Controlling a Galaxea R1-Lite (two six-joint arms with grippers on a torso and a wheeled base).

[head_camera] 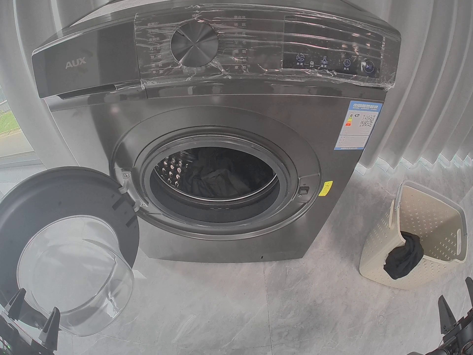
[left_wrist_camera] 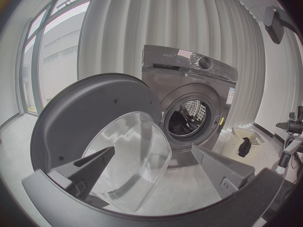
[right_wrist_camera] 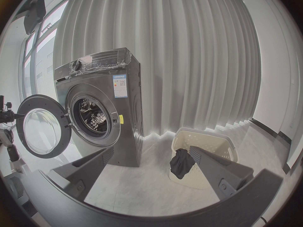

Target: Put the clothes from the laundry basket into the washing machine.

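The grey washing machine (head_camera: 212,104) stands ahead with its round door (head_camera: 64,223) swung wide to the left. Dark clothes (head_camera: 219,176) lie inside the drum. To the right on the floor a cream laundry basket (head_camera: 433,223) leans, with a black garment (head_camera: 404,257) draped over its front rim. My left gripper (left_wrist_camera: 153,153) hangs open and empty low at the left, in front of the door's glass bowl. My right gripper (right_wrist_camera: 150,153) is open and empty low at the right, short of the basket (right_wrist_camera: 205,142) and the black garment (right_wrist_camera: 181,163).
Pale curtains (head_camera: 433,75) hang behind the machine and a window (left_wrist_camera: 53,57) is at the left. Bare marble floor (head_camera: 276,306) stretches between the machine, the basket and my grippers. The open door juts out at the lower left.
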